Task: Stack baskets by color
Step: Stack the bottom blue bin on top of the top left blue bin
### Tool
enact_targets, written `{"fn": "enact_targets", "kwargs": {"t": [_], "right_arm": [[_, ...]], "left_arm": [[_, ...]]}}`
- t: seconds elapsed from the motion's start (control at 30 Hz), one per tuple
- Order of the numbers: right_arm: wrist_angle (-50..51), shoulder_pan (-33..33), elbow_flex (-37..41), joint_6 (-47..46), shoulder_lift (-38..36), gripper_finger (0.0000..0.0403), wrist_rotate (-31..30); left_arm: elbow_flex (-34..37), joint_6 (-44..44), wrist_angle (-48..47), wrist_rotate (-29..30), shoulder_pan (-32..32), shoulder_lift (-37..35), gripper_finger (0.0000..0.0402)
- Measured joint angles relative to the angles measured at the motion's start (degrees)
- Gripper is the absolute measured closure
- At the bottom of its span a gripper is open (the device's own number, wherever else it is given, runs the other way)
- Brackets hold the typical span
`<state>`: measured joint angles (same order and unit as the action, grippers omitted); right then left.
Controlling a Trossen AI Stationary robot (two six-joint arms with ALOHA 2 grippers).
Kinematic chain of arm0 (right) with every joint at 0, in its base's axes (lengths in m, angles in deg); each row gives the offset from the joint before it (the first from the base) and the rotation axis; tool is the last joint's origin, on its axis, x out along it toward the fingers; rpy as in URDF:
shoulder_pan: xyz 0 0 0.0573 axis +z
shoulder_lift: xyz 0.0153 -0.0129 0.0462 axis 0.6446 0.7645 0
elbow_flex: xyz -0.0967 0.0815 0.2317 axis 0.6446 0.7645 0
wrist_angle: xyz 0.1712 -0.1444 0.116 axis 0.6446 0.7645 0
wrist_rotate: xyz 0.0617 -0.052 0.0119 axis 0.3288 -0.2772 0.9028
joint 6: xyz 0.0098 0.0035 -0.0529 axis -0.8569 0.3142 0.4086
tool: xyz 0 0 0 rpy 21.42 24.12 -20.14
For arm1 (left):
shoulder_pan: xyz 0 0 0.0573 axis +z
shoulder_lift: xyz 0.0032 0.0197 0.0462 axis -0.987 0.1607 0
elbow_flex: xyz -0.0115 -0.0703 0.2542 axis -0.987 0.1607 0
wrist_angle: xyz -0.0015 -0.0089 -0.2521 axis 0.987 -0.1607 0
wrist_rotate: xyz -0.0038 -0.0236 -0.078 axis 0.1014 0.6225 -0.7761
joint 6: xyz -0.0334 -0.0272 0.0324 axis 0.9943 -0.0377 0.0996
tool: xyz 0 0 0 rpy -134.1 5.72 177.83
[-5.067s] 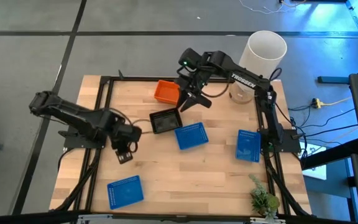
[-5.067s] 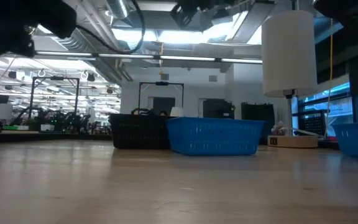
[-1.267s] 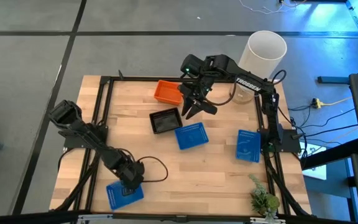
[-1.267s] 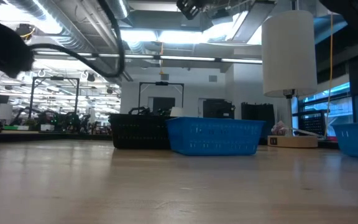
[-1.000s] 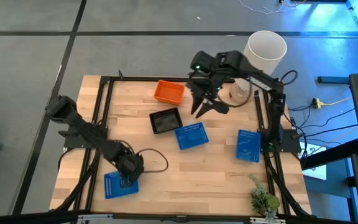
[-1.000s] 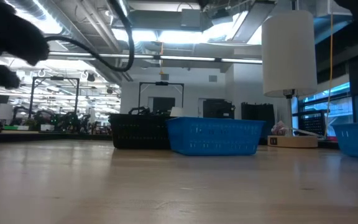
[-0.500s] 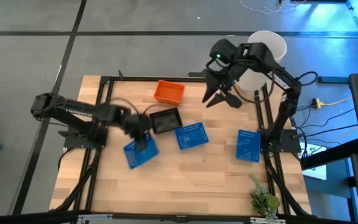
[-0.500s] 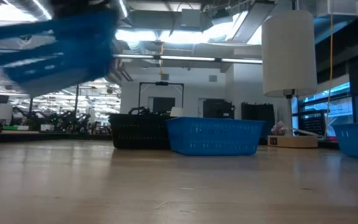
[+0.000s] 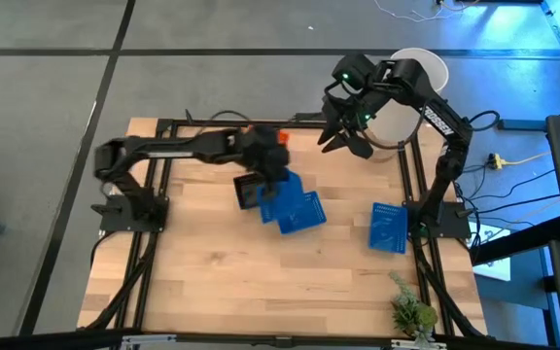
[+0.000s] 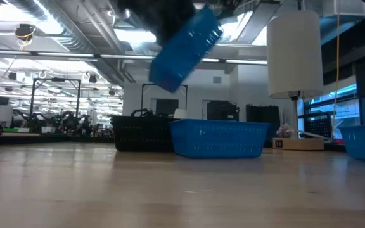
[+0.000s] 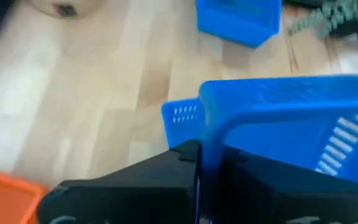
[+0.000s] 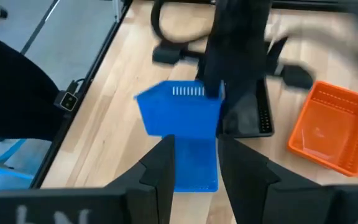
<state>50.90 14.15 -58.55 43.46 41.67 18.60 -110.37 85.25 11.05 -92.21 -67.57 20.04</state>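
The left end effector (image 9: pixel 272 175) pinches a tilted blue basket (image 9: pixel 282 196) above another blue basket (image 9: pixel 304 216). The right end effector (image 9: pixel 343 139) is partly open, holding nothing.

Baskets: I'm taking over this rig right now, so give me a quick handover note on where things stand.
Left hand: shut on a blue basket, carried tilted in the air above the middle blue basket.
Right hand: open, empty, raised near the white cylinder.
On the table: orange basket at the far edge, black basket beside the middle blue one, another blue basket on the right.
Done: no blue stack visible yet.
Left: nest the carried basket into a blue one, then add the third.
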Motion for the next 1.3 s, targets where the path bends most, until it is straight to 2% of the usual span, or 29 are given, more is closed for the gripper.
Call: {"fn": "enact_targets", "kwargs": {"t": [0.13, 0.33, 0.73, 0.97, 1.3], "right_arm": [[0.0, -0.6, 0.0, -0.3, -1.1, 0.0283, -2.1], [0.0, -0.9, 0.0, -0.3, -3.6, 0.0283, -2.7], [0.0, -0.9, 0.0, -0.2, -8.2, 0.0282, -2.8], [0.0, -0.9, 0.0, -0.2, -9.3, 0.0282, -2.7], [0.0, -0.9, 0.0, -0.2, -9.4, 0.0282, -2.7]], "left_arm": [[-5.2, -1.8, -0.1, -3.9, 0.3, 7.4, 0.0401], [-8.5, -1.7, -0.7, -3.8, -0.4, 13.2, 0.0401], [-8.5, 0.6, -4.1, 3.8, -3.6, 14.1, 0.0401], [-8.5, 2.0, -5.2, 4.4, -4.6, 14.1, 0.0401], [-8.5, 1.2, -16.1, 4.6, -5.0, 14.1, 0.0401]]}}
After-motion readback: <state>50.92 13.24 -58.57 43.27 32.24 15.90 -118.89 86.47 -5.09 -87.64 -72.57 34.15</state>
